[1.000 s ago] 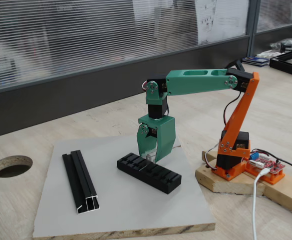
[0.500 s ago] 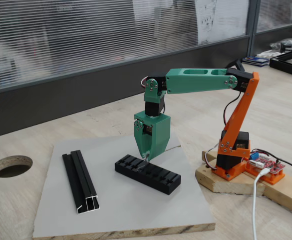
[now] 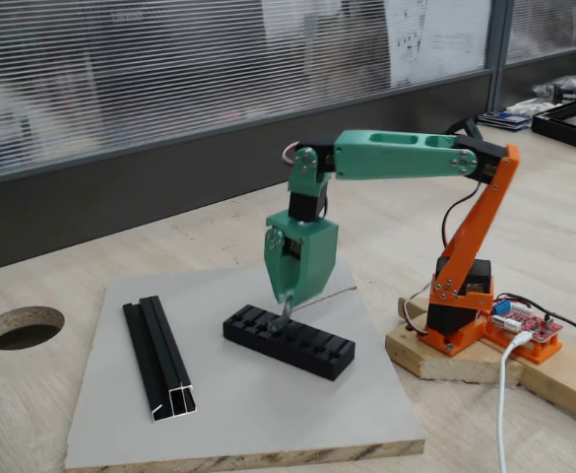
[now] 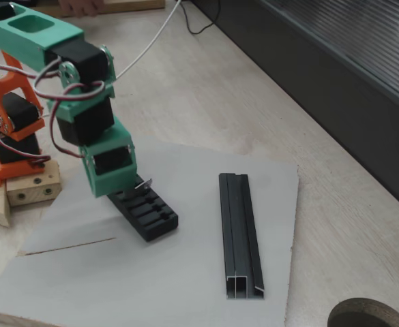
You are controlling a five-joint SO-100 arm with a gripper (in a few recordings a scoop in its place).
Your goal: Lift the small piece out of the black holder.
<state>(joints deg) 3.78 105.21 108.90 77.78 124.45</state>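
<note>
We see the green two-finger gripper (image 3: 285,304) pointing down above the middle of the black rectangular slotted holder (image 3: 288,341), jaws pressed on the tiny flat grey metal tab (image 4: 143,184). The tab hangs just above the holder's top; in a fixed view it lies nearly level, its long axis pointing right, away from the gripper. The holder runs diagonally across the grey board (image 3: 238,414) on the counter. A long black channel rail (image 4: 239,234) lies well apart.

Black holder (image 3: 288,341) with slotted top on a pale grey board (image 3: 248,414); black rail (image 3: 158,359) beside it. Green gripper (image 3: 286,307), orange arm base (image 3: 460,296), grey metal piece (image 4: 143,184), light wood-grain bench (image 3: 32,414).
</note>
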